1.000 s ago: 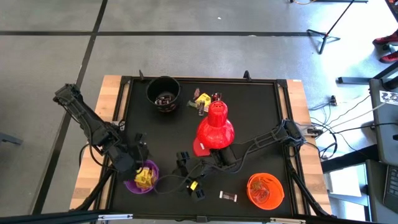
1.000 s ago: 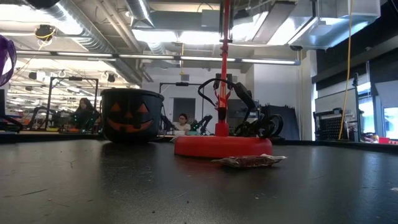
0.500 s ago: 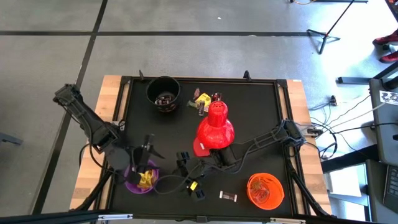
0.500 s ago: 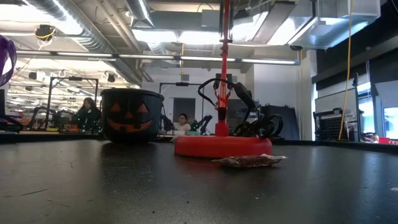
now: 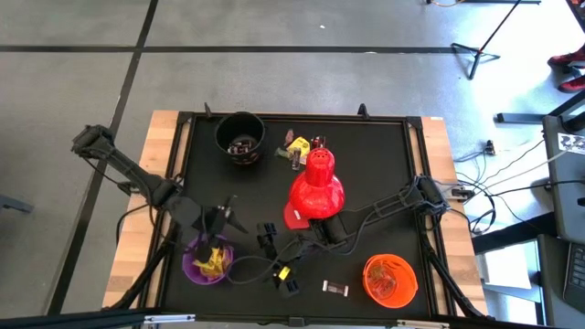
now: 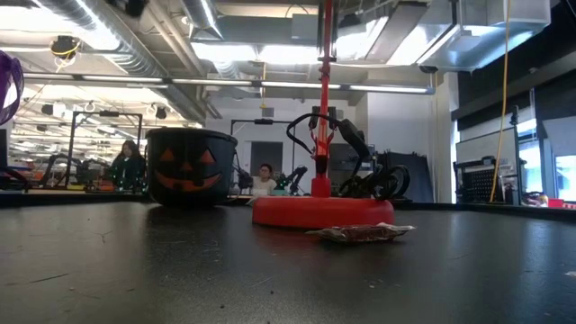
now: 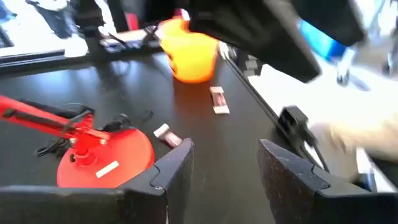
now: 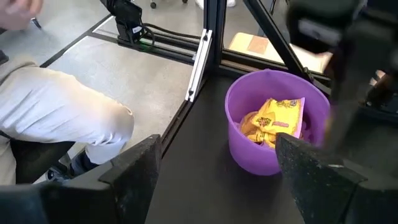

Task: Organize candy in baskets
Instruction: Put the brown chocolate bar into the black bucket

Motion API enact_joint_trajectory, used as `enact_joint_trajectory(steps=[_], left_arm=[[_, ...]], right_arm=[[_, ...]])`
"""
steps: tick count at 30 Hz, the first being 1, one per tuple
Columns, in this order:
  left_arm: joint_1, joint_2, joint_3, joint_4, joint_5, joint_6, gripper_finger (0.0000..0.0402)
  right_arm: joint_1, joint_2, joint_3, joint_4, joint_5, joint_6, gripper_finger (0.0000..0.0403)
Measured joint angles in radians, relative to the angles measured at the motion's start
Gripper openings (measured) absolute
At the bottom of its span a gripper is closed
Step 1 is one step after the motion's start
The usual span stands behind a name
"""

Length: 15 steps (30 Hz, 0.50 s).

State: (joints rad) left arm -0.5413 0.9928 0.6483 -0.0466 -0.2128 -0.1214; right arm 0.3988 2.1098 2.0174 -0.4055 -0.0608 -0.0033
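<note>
Your left gripper [image 5: 277, 259], jaws spread and empty, sits at the three o'clock of the yellow sweets in the purple bucket. The right gripper [image 5: 219, 222], released, hovers at the purple bucket's [image 5: 193, 267] twelve o'clock.

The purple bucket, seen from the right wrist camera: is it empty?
No, the purple bucket holds several yellow-wrapped candies lying inside it.

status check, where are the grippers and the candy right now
Right gripper open, empty, above purple bucket holding yellow candy. Left gripper open, low beside red lamp. Loose candy near orange bucket.
</note>
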Motion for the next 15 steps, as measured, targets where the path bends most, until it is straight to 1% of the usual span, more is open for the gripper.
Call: enact_joint_trajectory(steps=[2,5,10,15], left_arm=[[0.019,-0.025,-0.068,0.101,-0.015,-0.035,0.0167],[0.036,-0.041,-0.13,0.188,-0.034,-0.069,0.0167],[0.04,-0.045,-0.141,0.213,-0.069,-0.078,0.0167],[0.04,-0.045,-0.141,0.222,-0.07,-0.078,0.0167]], right_arm=[[0.0,0.0,0.0,0.003,0.0,0.0,0.0312],[0.0,0.0,0.0,0.007,-0.001,0.0,0.0312],[0.0,0.0,0.0,-0.01,-0.02,0.0,0.0312],[0.0,0.0,0.0,-0.003,-0.039,0.029,0.0312]])
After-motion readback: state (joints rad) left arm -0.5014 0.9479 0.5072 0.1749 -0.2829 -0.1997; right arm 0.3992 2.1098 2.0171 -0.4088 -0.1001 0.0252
